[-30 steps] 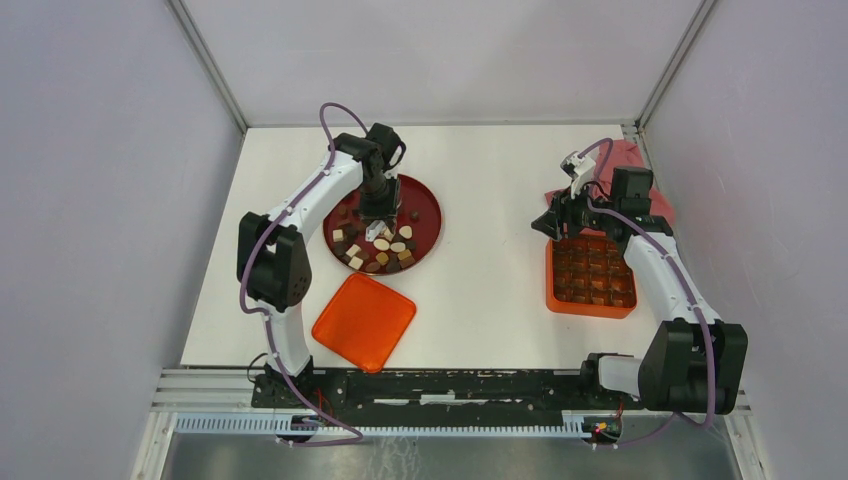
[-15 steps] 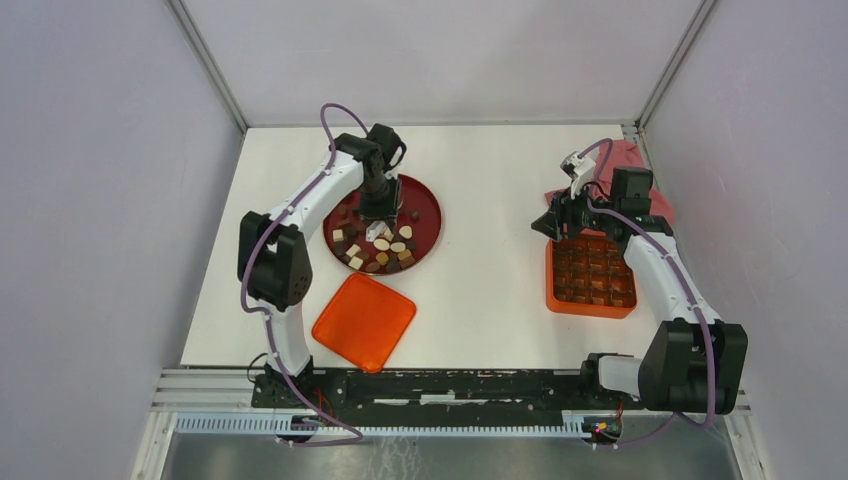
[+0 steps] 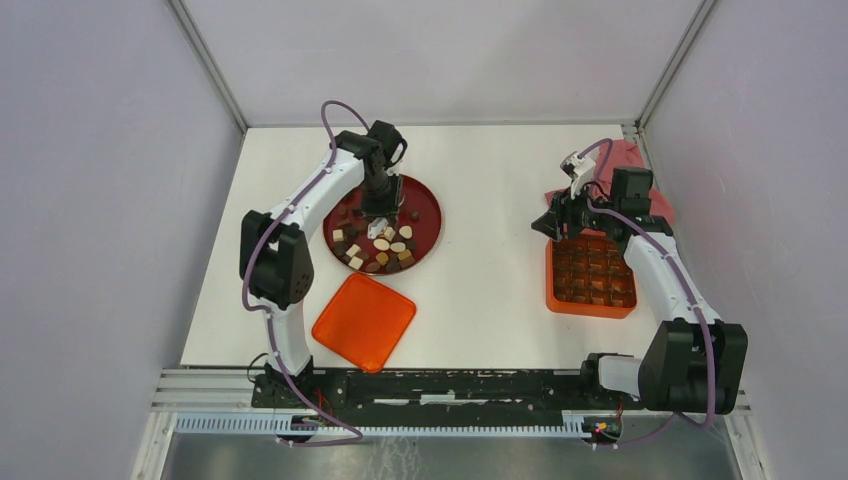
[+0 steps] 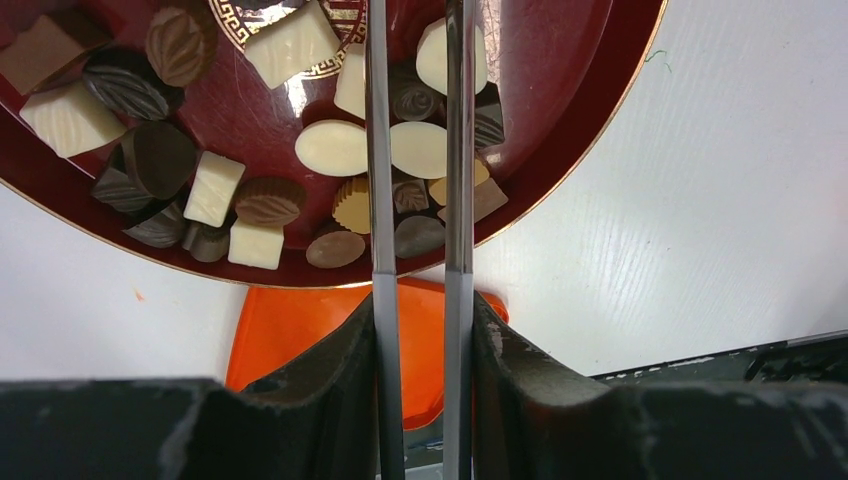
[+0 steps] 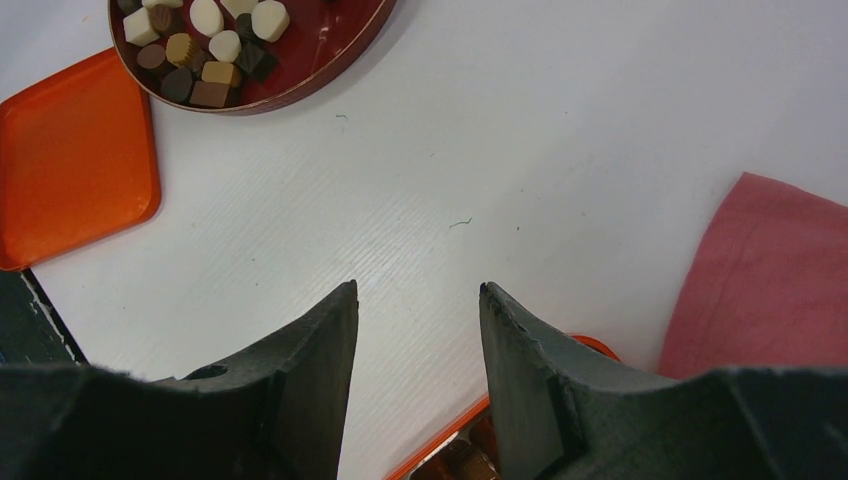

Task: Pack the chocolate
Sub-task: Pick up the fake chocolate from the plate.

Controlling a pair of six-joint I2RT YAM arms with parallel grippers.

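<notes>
The chocolate (image 3: 385, 250) lies heaped in the near half of the round dark red plate (image 3: 430, 205) on the left part of the tabletop (image 3: 480, 200); the left wrist view shows dark, tan and cream-white pieces (image 4: 330, 148) crowded together, some ridged, some plain cubes; the left pincer (image 3: 380, 222) hangs straight over them, its two thin blades (image 4: 379, 150) parallel with a narrow gap between; their tips run past the top edge of that view, so I cannot tell whether they pinch a piece; just beside the plate, nearer the arm bases, lies a flat orange lid (image 3: 364, 321); well apart on the right sits the square orange box (image 3: 592, 272) with its grid of compartments; the right pincer (image 3: 550, 225) hovers by the box's far left corner, fingers (image 5: 330, 340) spread with only bare tabletop between them; a red cloth (image 3: 630, 155) lies behind the box.
</notes>
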